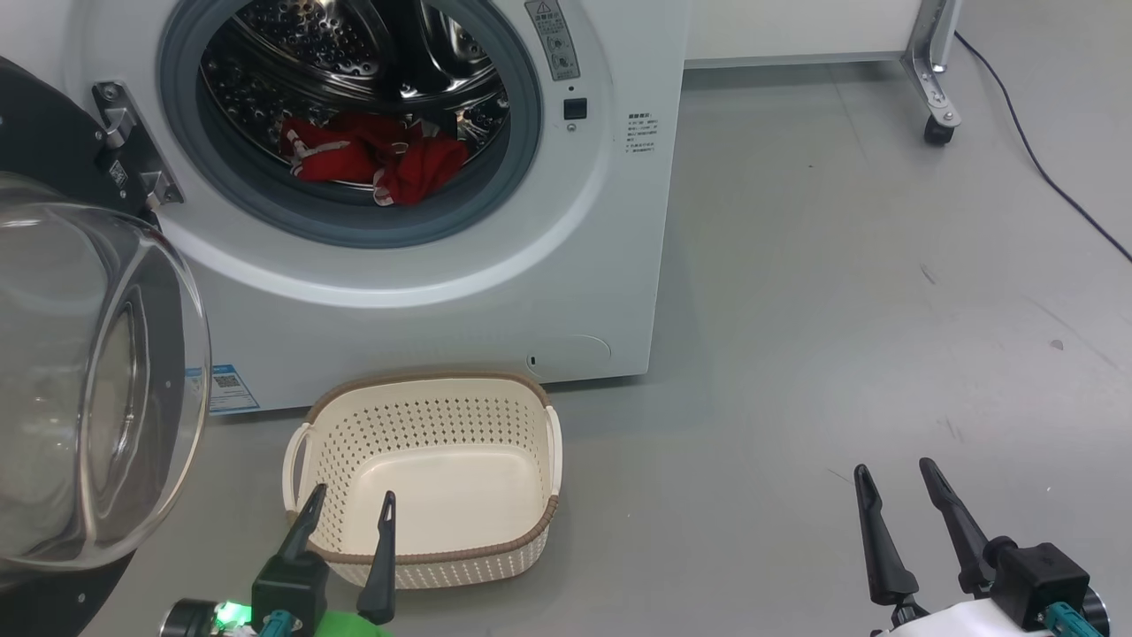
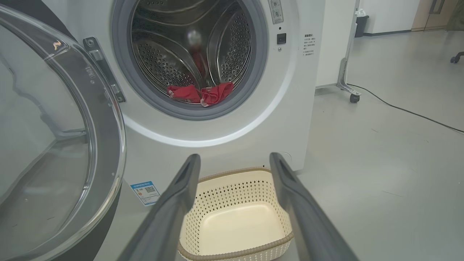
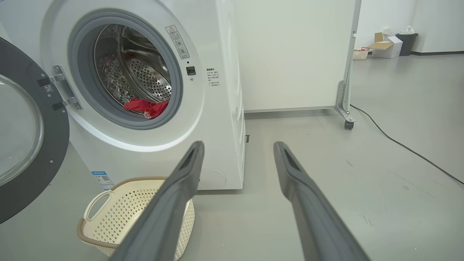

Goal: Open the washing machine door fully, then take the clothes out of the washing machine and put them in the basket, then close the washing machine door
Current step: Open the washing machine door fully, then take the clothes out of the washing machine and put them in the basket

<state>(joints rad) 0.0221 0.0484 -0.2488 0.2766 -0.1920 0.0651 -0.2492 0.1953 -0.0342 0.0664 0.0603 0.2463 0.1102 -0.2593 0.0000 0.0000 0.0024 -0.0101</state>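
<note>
1. Smooth grey floor (image 1: 840, 310), faintly scuffed; a thin black cable (image 1: 1044, 168) trails across it at right.
2. Big white front-loading washing machine (image 1: 566, 265) with a grey rubber gasket and a perforated steel drum.
3. Its round, black-rimmed door (image 1: 80, 398) with a bulging clear glass bowl stands swung wide at left.
4. Cream perforated plastic basket (image 1: 424, 420) with a brown woven rim sits on the floor just before the machine.
5. Crumpled red garment (image 1: 380, 159) with white trim lies at the drum's bottom.
6. The left gripper (image 1: 354, 492) and the right gripper (image 1: 893, 466) have tapered dark fingers spread wide, holding nothing.

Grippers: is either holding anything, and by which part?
Nothing is held. Left gripper and right gripper are open and empty; clothes lie in the drum.
</note>
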